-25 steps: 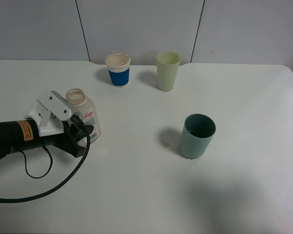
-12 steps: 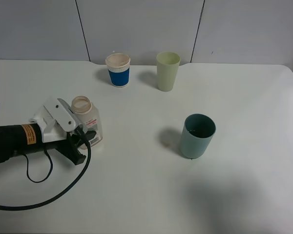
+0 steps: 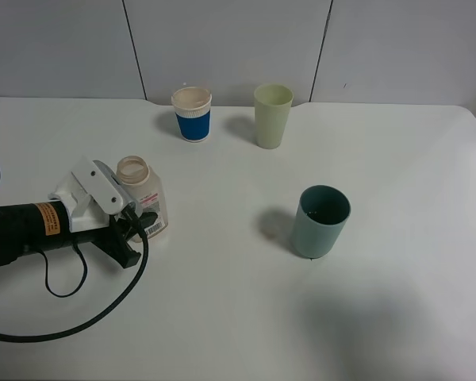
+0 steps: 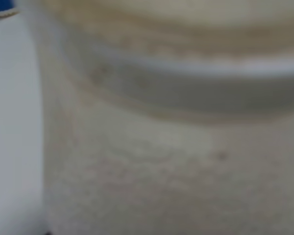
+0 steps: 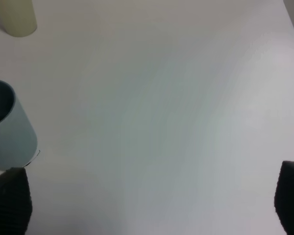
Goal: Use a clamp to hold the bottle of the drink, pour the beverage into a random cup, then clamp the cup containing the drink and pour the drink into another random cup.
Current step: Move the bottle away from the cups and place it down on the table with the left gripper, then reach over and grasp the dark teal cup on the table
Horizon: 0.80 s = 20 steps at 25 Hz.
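On white table, squarish translucent bottle clamped in left jaws; ribbed right jaws wide apart.

**Robot lab test bench**
A plain white counter stands against grey wall panels with dark seams. A black robot arm with an orange sticker and a trailing black cable lies across it; a paper cup, a pale tumbler and a teal cup stand spaced apart like test props.
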{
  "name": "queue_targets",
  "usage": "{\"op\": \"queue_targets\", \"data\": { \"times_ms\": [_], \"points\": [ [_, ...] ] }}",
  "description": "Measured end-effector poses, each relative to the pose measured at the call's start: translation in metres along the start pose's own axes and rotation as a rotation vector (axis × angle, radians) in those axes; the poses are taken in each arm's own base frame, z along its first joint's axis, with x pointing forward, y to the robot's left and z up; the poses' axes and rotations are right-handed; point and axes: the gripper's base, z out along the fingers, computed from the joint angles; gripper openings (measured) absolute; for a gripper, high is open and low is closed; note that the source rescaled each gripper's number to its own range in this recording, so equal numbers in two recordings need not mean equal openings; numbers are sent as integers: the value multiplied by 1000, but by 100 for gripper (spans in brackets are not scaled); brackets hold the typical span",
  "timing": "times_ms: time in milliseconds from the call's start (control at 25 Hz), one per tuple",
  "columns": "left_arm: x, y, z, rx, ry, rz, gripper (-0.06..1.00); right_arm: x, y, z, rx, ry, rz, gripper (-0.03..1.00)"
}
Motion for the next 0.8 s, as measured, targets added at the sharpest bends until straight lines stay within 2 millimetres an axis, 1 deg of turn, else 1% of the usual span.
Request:
{"op": "queue_targets", "data": {
  "times_ms": [240, 280, 320, 360, 480, 520, 560, 640, 800],
  "points": [
    [0, 0, 0, 0, 0, 0, 6, 0, 0, 0, 0, 0, 0, 100],
    [0, 0, 0, 0, 0, 0, 9, 0, 0, 0, 0, 0, 0, 100],
    [0, 0, 0, 0, 0, 1, 16, 0, 0, 0, 0, 0, 0, 100],
    [0, 0, 0, -1, 3, 3, 29, 0, 0, 0, 0, 0, 0, 100],
    [2, 0, 0, 0, 18, 5, 74, 0, 0, 0, 0, 0, 0, 100],
    [3, 0, 0, 0, 21, 4, 85, 0, 0, 0, 0, 0, 0, 100],
    [3, 0, 0, -1, 22, 3, 91, 0, 0, 0, 0, 0, 0, 100],
    [3, 0, 0, -1, 24, 3, 97, 0, 0, 0, 0, 0, 0, 100],
    [3, 0, 0, -1, 24, -3, 99, 0, 0, 0, 0, 0, 0, 100]
  ]
}}
